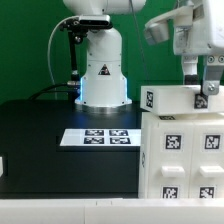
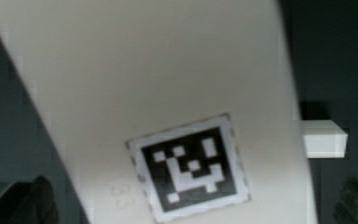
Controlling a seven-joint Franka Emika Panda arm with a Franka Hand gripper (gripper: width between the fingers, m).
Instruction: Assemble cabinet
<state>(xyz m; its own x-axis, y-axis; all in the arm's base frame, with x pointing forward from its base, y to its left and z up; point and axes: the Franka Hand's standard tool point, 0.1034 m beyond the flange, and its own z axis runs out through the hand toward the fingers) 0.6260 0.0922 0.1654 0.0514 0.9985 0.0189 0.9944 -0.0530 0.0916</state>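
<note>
White moulded plastic makes up nearly everything of interest: the boxy white plastic cabinet with black-and-white square tags (image 1: 181, 140) is seen close to the exterior camera, filling that view from about three o'clock down to five o'clock, standing at the edge of the matt black table (image 1: 50, 125). It appears to be built of stacked, flat-faced rectangular pieces with crisp edges, each face carrying a printed fiducial tag, presumably so the parts can be tracked from any side. The pale grey-and-white two-finger gripper (image 1: 203, 92) is held at about two o'clock, just above or against the cabinet's top piece, with a dark finger reaching down to the top edge; the jaws are wide apart, not clamped on the panel, though the fingertips are blurred and partly hidden. In the wrist view a long smooth white panel of the cabinet (image 2: 140, 90) is shown very near, running slantwise, with one tag (image 2: 195, 167) on it and a small square white knob-like stub (image 2: 325, 138) just beside its edge; such closeness suggests that the arm is being kept directly over this piece for seating or aligning. The thin flat white marker board (image 1: 97, 136) lies flat on the table near the centre, well apart from the cabinet, and the white robot base (image 1: 102, 75) stands behind it at twelve o'clock.
</note>
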